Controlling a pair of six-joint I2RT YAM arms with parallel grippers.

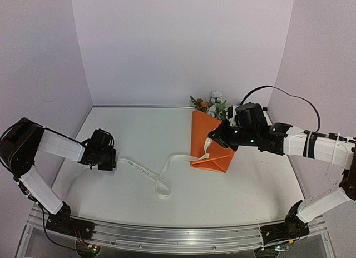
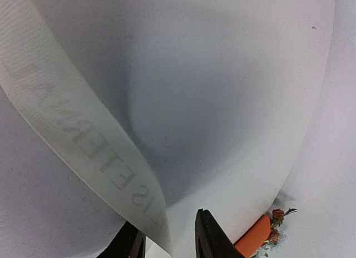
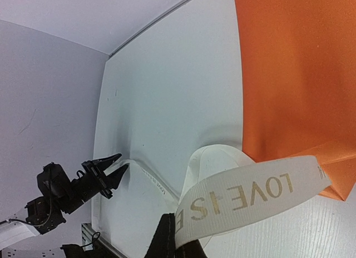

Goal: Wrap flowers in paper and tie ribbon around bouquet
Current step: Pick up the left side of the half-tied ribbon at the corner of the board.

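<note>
2 tools: left tool part-spread astride ribbon at its left end, not pinching yet; right tool pressed together on ribbon near the other end.
why: likely 1 end each, to pass ribbon round the waist.
bouquet: lying on desk, far right; long axis near-to-far, blossoms at far end.

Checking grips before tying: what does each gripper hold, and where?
Right gripper pinches the ribbon just short of its right end. Left gripper straddles the other end, jaws open, not yet gripping.
</note>
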